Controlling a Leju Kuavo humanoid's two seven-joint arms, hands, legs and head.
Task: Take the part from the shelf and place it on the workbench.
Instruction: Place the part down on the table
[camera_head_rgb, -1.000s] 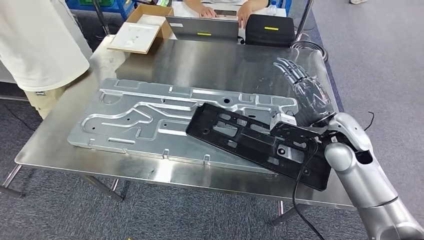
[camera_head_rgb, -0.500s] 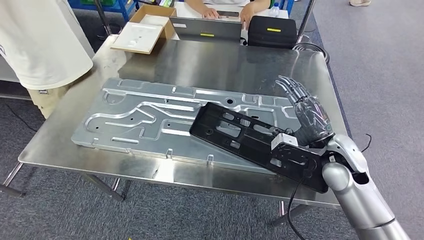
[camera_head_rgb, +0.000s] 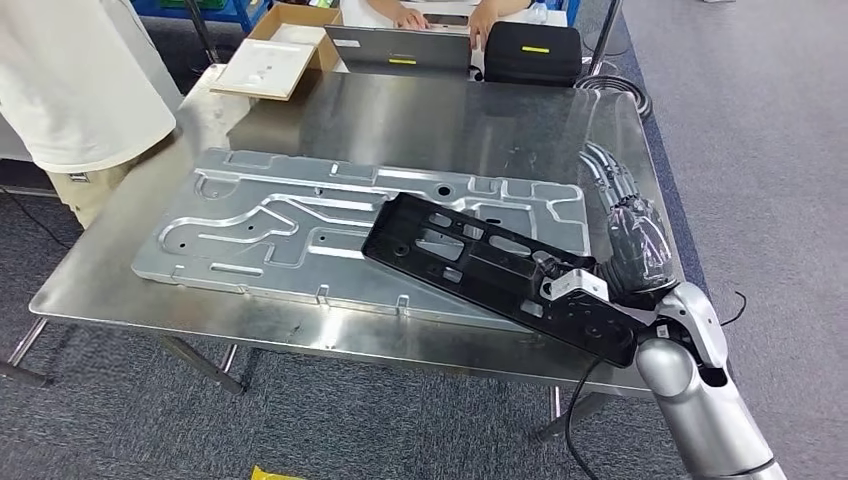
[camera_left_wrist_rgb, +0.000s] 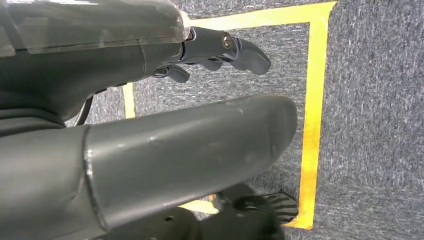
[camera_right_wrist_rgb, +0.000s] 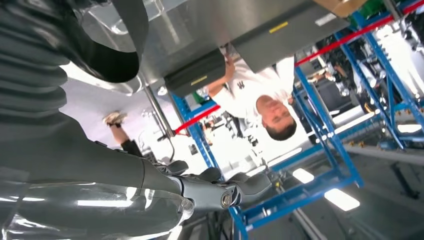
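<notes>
A long black plastic part (camera_head_rgb: 490, 270) lies slanted across the right end of a big stamped metal plate (camera_head_rgb: 290, 220) on the steel workbench (camera_head_rgb: 420, 120). The part's near end reaches the table's front right edge. My right hand (camera_head_rgb: 632, 228) hovers flat just right of the part, fingers stretched out and apart, holding nothing. The right wrist view shows that hand (camera_right_wrist_rgb: 150, 195) with its fingers straight. My left hand (camera_left_wrist_rgb: 165, 115) hangs over the carpet, fingers loose and empty.
A person in a white shirt (camera_head_rgb: 70, 80) stands at the table's left corner. At the far edge are a cardboard box with a white tray (camera_head_rgb: 275, 60), a laptop (camera_head_rgb: 400, 50) with a person's hands at it, and a black case (camera_head_rgb: 530, 50). Yellow floor tape (camera_left_wrist_rgb: 312, 100) lies below.
My right hand has drawn back toward the table's near edge, away from the far side. The black part stays on the plate. The whole view has shifted a little.
</notes>
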